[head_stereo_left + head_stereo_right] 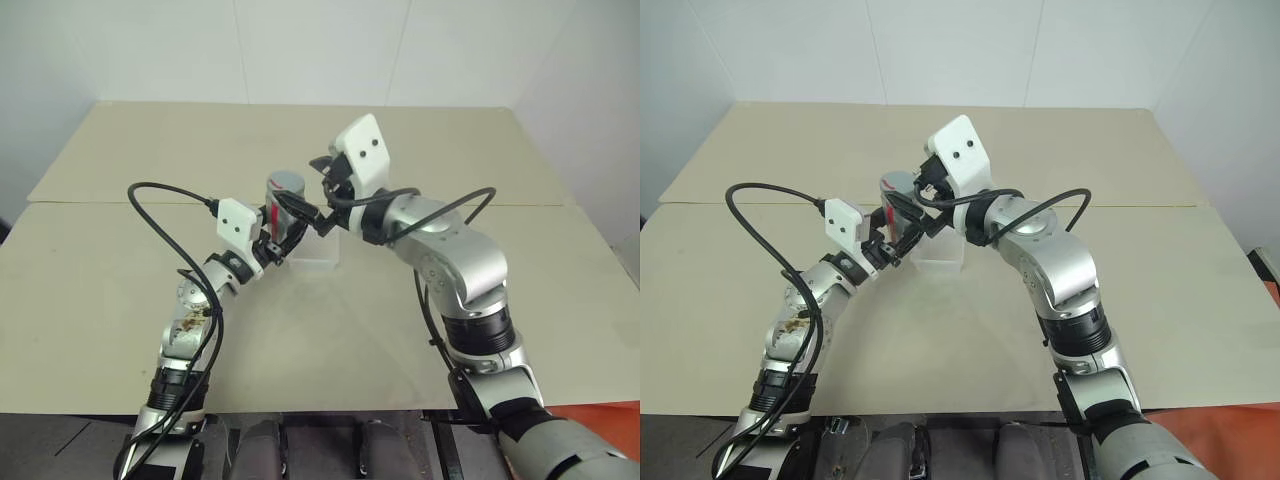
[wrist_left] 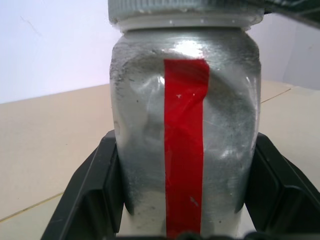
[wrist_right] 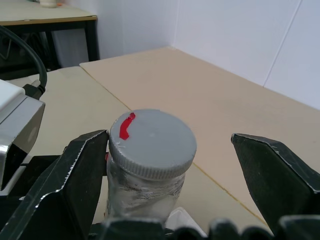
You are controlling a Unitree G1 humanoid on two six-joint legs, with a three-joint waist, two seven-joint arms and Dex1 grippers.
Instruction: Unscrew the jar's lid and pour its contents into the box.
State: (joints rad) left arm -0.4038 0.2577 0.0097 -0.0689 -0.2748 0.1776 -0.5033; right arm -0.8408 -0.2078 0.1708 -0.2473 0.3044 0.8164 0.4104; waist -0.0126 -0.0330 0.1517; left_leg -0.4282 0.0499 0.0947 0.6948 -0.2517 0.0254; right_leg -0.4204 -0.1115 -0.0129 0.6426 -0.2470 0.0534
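The silvery jar (image 2: 150,150) with a red stripe stands upright above the table, my left gripper (image 1: 283,228) shut on its body. Its grey lid (image 3: 152,137), marked with a red streak, sits on top. My right gripper (image 3: 170,140) is open and level with the lid, which lies between the fingers (image 3: 75,185), close to one finger and apart from the other. The clear box (image 1: 318,258) rests on the table just behind and below the jar. The contents are hidden inside the jar.
The tan table (image 1: 120,290) is made of two boards with a seam across it, and white walls stand behind. A black cable (image 1: 165,190) loops off my left arm. Another table (image 3: 45,20) stands in the background.
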